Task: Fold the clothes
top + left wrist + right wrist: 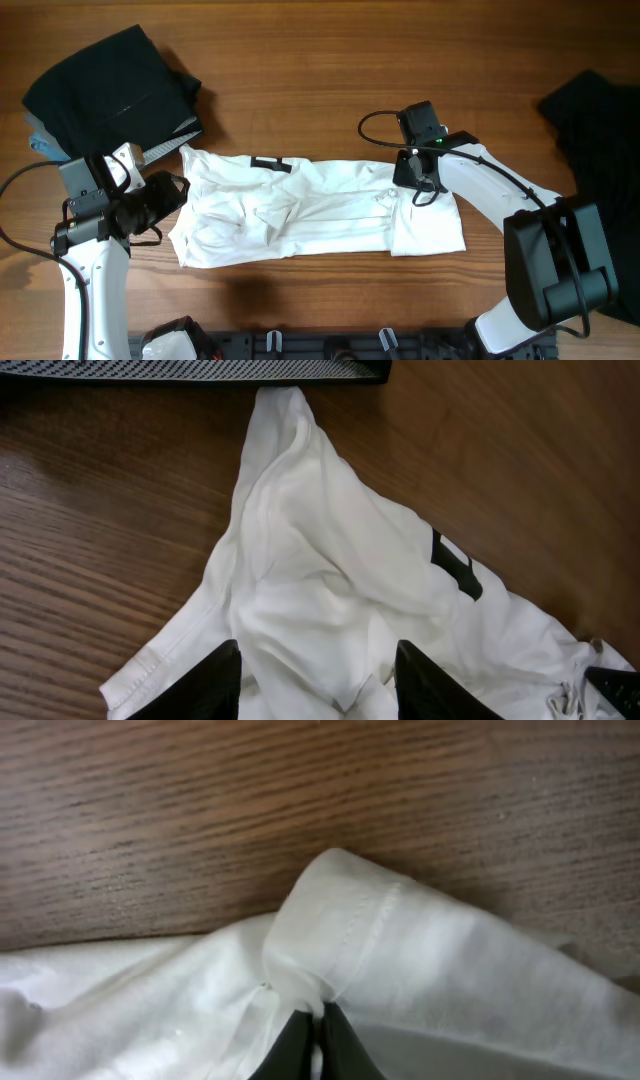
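Observation:
The white T-shirt [310,205] lies folded into a long band across the table middle, with a black print patch [270,164] near its top left. My left gripper [175,192] is open at the shirt's left end, its fingers [318,680] spread over white cloth [330,560]. My right gripper [412,185] is shut on a pinch of the shirt's hem [330,935] at the right part, fingertips [318,1020] together on the fabric. A loose black garment [595,130] lies at the right edge.
A folded black garment [110,85] sits at the back left over a blue item [40,140], with a striped edge [190,370] close to the shirt's left corner. Bare wooden table [330,70] lies behind the shirt.

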